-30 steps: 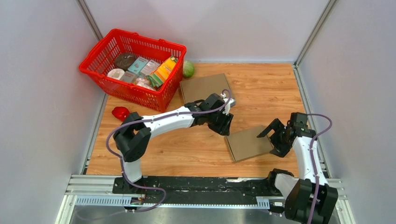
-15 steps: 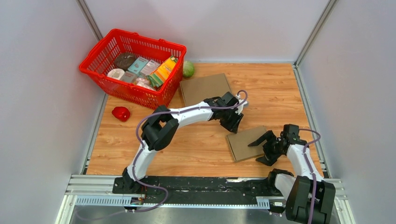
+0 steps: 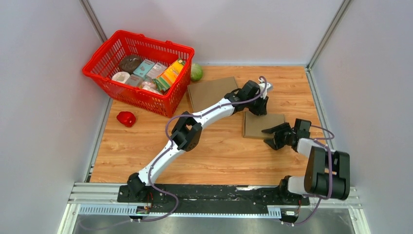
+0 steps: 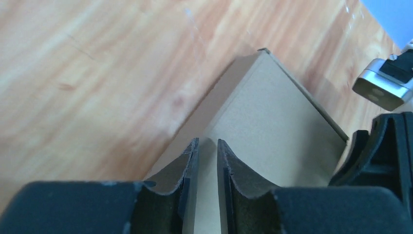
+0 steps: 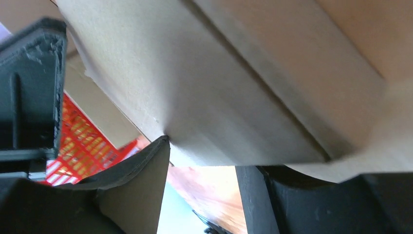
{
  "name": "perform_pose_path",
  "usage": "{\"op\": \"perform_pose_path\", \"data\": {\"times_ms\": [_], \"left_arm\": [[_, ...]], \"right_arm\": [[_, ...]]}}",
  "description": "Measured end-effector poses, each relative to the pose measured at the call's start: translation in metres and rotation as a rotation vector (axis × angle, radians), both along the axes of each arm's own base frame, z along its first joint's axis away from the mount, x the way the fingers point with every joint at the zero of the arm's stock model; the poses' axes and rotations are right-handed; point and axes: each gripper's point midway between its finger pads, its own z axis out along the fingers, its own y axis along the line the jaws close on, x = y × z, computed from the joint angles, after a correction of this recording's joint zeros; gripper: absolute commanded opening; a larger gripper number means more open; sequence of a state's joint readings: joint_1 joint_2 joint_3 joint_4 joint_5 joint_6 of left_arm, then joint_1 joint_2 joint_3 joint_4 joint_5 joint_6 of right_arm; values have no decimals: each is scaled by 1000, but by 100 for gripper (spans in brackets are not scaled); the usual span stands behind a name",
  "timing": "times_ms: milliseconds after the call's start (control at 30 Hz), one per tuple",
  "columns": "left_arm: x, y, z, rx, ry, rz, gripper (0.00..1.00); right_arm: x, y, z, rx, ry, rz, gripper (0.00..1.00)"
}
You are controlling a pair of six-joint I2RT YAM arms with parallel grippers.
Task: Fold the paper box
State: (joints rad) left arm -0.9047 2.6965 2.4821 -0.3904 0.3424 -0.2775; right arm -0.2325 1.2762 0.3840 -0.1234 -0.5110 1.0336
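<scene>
Paper box (image 3: 263,124) lies right of centre on the desk (image 3: 219,151), farther back than before, near edge hidden inside my spread right pincer (image 3: 272,137); left pincer (image 3: 259,110) nearly closed, grip indiscernible.

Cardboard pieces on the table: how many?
2. One cardboard piece lies beside the red basket; the second cardboard piece lies further right, between the left tool and right tool. More may hide under the arms.

Fingers (image 4: 187,168) set a narrow gap apart, directly over edge of box (image 4: 272,117) on wood table (image 4: 87,63).
</scene>
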Motion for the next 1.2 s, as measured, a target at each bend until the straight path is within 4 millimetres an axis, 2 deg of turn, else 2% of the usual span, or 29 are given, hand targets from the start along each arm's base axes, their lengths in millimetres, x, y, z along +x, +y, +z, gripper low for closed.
{"op": "perform_pose_path", "data": {"times_ms": [33,100,200,267,333,367,400,433,467,500,533,600,700,767,867,900,1000,1067,1133,1200], "left_arm": [[8,1,2,-17,-1,17,45],[21,6,7,-46,13,44,46],[36,17,15,-59,33,84,54],[36,26,21,-45,42,96,58],[31,34,37,-30,51,96,59],[27,37,51,-32,52,94,59],[24,41,75,-45,43,92,59],[23,43,85,-52,38,92,59],[20,46,105,-68,26,90,59],[16,50,130,-89,9,88,59],[11,55,157,-115,-11,84,59],[-4,70,208,-165,-50,78,59],[-34,104,272,-217,-98,79,59],[-55,132,297,-230,-128,94,59],[-85,175,310,-219,-147,129,59],[-97,192,309,-211,-152,144,59],[-124,236,311,-190,-173,191,59],[-142,267,318,-191,-207,228,59],[-157,296,333,-208,-252,268,60],[-176,328,358,-254,-312,306,60]], "right_arm": [[10,-2,1,5,-8,-11,58],[33,-8,1,11,-38,-42,59],[64,-17,3,6,-101,-68,60],[81,-22,5,-7,-132,-77,59],[96,-29,6,-15,-161,-96,59],[100,-32,7,-16,-171,-107,59],[103,-34,7,-19,-176,-116,61],[104,-37,7,-25,-178,-128,63],[105,-39,7,-30,-179,-136,66],[106,-42,8,-41,-181,-142,76],[107,-45,9,-56,-178,-146,81],[110,-54,19,-116,-196,-148,93],[105,-69,38,-246,-214,-148,100],[92,-78,58,-359,-214,-129,100],[81,-73,107,-516,-280,-60,100],[78,-61,128,-562,-327,-10,100],[62,-8,192,-643,-504,185,100],[41,25,233,-650,-623,307,100],[24,32,268,-654,-720,344,100],[5,32,302,-666,-822,344,100]]}}
